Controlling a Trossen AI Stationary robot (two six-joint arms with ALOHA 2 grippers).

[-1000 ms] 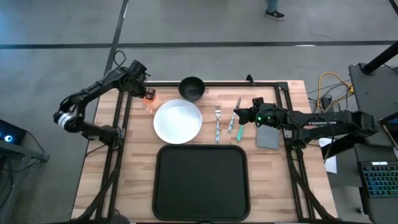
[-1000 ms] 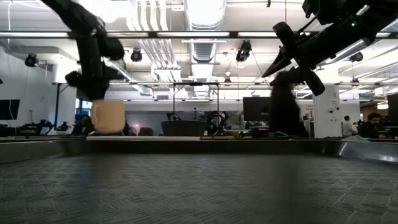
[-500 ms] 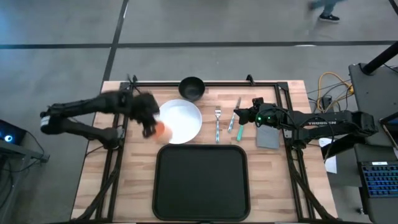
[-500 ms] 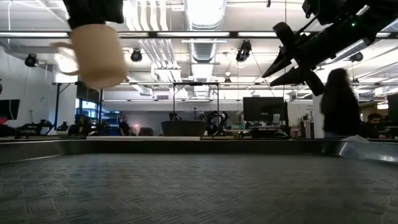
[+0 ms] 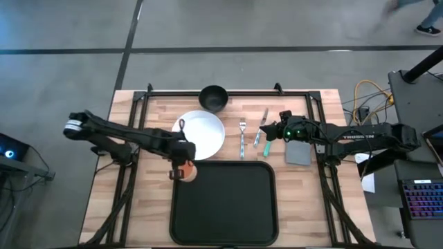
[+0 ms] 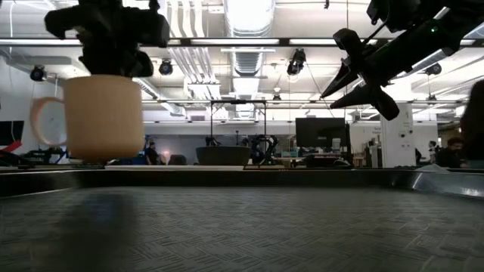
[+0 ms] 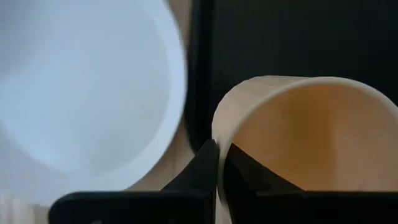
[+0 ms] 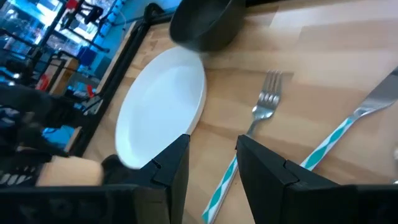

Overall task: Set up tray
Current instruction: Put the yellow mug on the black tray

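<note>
My left gripper (image 5: 181,153) is shut on a tan mug (image 5: 185,171), which hangs over the far-left corner of the black tray (image 5: 225,207). In the low view the mug (image 6: 102,117) is upright under the gripper (image 6: 106,34), its handle (image 6: 41,121) pointing to the side. My right gripper (image 5: 266,131) hovers open above the cutlery, right of the white plate (image 5: 201,135). In the right wrist view its fingers (image 8: 211,168) stand over the fork (image 8: 264,102). My left gripper (image 7: 221,155) pinches the mug's wall at the rim (image 7: 214,130), one finger inside the mug and one outside. The fingers come from above, pointing down. The mug hangs upright below them, and its base seems just clear of the tray.
A dark bowl (image 5: 213,97) sits at the table's far edge behind the plate. A fork (image 5: 242,135), a knife (image 5: 264,119) and a teal-handled utensil (image 5: 257,138) lie right of the plate. A grey napkin (image 5: 299,153) lies farther right. People move in the room beyond.
My left gripper has carried the mug from the table's far-left corner, lifting it, swinging it past the plate toward the near edge and right, then lowering it over the tray's far-left corner. The mug's handle has turned about.
</note>
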